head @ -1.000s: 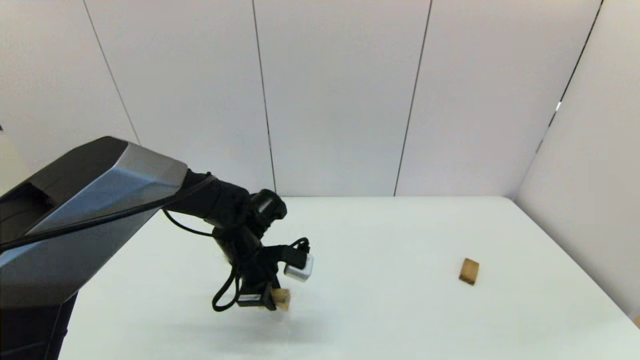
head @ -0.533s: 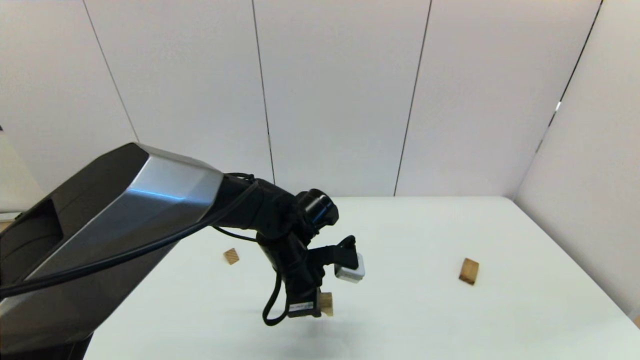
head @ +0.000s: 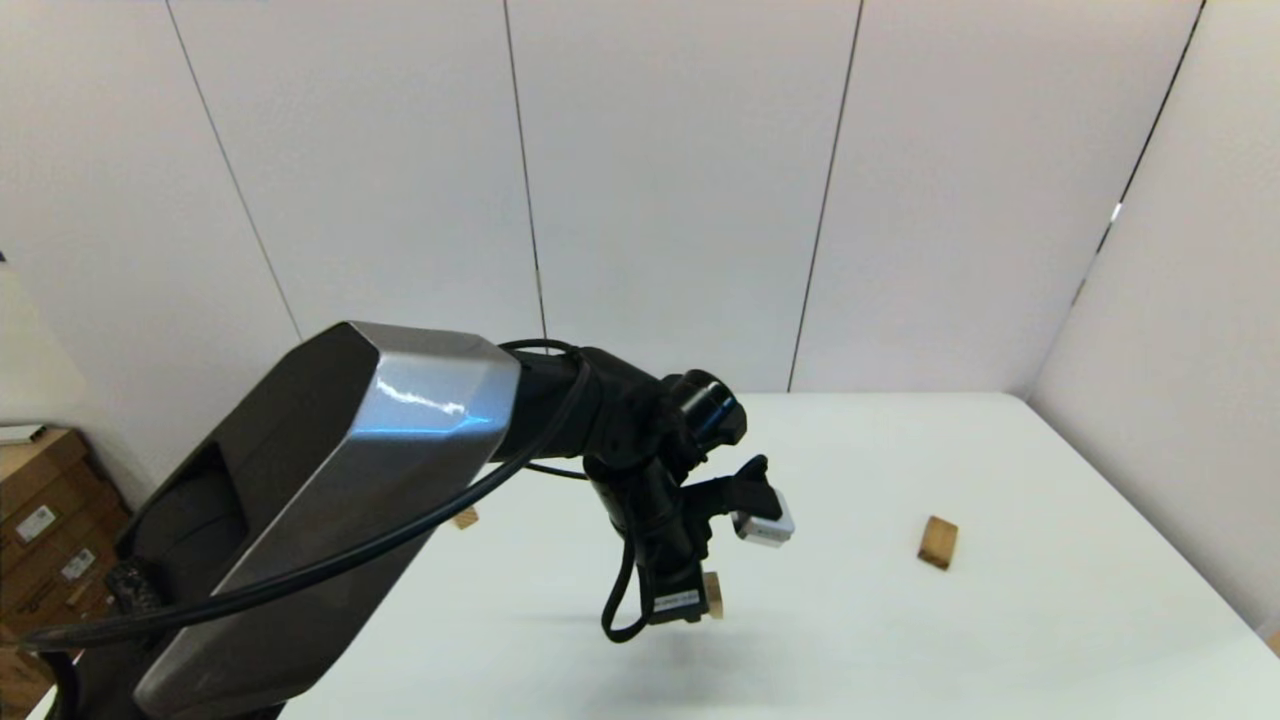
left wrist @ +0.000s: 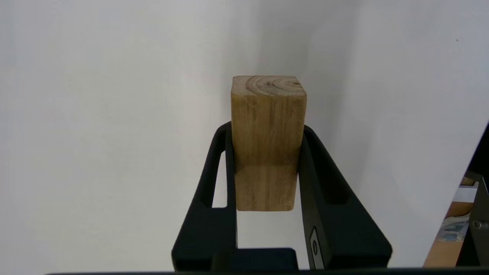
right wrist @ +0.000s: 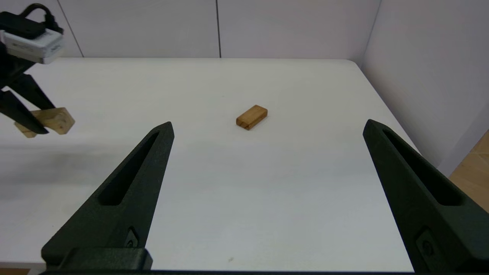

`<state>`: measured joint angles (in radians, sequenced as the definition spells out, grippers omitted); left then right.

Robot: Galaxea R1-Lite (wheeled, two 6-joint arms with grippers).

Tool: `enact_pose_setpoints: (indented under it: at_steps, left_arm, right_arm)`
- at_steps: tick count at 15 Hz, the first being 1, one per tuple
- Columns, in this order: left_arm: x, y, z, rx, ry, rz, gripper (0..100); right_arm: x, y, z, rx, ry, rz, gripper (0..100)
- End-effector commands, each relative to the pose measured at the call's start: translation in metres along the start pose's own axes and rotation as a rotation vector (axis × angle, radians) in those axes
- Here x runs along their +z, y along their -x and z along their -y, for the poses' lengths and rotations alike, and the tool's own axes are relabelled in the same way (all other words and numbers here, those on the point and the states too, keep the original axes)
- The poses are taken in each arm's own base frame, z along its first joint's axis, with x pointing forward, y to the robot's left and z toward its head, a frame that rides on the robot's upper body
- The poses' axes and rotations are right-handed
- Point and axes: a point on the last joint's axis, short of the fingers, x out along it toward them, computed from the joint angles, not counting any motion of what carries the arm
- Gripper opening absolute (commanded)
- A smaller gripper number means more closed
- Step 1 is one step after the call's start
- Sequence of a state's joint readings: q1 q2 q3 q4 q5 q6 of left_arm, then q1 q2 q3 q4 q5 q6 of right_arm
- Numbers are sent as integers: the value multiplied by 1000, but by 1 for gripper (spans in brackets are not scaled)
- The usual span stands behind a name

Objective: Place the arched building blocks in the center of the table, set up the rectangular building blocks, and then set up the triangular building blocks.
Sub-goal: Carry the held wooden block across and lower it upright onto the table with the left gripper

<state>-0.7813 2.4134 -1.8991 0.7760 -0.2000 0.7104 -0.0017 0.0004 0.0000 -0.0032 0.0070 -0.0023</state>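
My left gripper (head: 700, 606) is shut on the pale tan arched block (head: 713, 594), holding it just above the table (head: 900, 450) near its middle. From the left wrist, the block (left wrist: 267, 114) is clamped between both fingers (left wrist: 214, 183) of that gripper (left wrist: 266, 131). The right wrist view shows the same block (right wrist: 57, 119) off to the side. The honey-brown rectangular block (head: 938, 542) lies flat at the right, ahead of my open right gripper (right wrist: 268, 125), the block (right wrist: 251, 117) well beyond its tips. The small triangular block (head: 465, 517) peeks out behind my left arm.
Cardboard boxes (head: 40, 520) stand on the floor beyond the table's left side. White wall panels (head: 680, 200) close off the back and right. The table's right edge (head: 1180, 560) runs close to the side wall.
My left arm has swung to the right with the arched block, from the left part of the table to near its middle. The triangular block has come into view behind it.
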Motion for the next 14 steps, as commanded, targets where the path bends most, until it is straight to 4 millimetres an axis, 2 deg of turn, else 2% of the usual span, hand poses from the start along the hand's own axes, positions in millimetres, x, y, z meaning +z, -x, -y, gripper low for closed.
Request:
enact_pose_setpoints:
  at_steps: [1,7,14]
  left_arm:
    - [8,-31,-6,-6,-23,1,0]
    - [9,-50,-12,17,-38,30,0]
    - [10,-46,-10,18,-102,28,0]
  right_arm:
    - [0,0,0,1,1,0,100]
    - [0,0,0,1,1,0,100]
    - [0,0,0,1,1,0,100]
